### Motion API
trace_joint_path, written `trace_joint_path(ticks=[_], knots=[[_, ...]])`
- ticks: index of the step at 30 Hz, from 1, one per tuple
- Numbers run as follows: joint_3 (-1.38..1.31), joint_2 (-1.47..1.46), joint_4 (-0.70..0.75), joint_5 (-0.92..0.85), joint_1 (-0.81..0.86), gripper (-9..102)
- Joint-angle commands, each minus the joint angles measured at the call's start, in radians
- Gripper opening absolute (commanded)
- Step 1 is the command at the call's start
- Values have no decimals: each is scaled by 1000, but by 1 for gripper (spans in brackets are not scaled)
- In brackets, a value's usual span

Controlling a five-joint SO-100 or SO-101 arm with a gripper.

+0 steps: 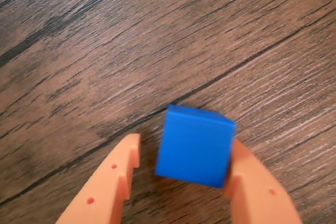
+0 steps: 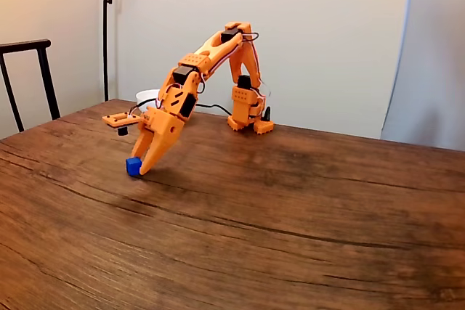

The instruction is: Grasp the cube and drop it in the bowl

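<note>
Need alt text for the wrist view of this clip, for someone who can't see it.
A bright blue cube sits on a dark wood-grain table between the two orange fingers of the hand. The right finger is against the cube's side, while a gap remains between the cube and the left finger.

Blue cube [image 1: 195, 146] between orange gripper [image 1: 184, 169] fingers, seemingly touching right one.

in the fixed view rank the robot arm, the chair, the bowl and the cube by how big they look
1. robot arm, largest by far
2. chair, cut off by the frame, so its rank is unsure
3. bowl, mostly hidden behind the arm and farther away, so unsure
4. cube, smallest
</note>
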Motion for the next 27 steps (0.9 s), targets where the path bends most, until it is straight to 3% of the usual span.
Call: trace_joint_path(ticks=[1,20,27], knots=[[6,3,2,2,-8,13],[-63,23,25,84,-8,10],[-270,23,250,164,5,9]])
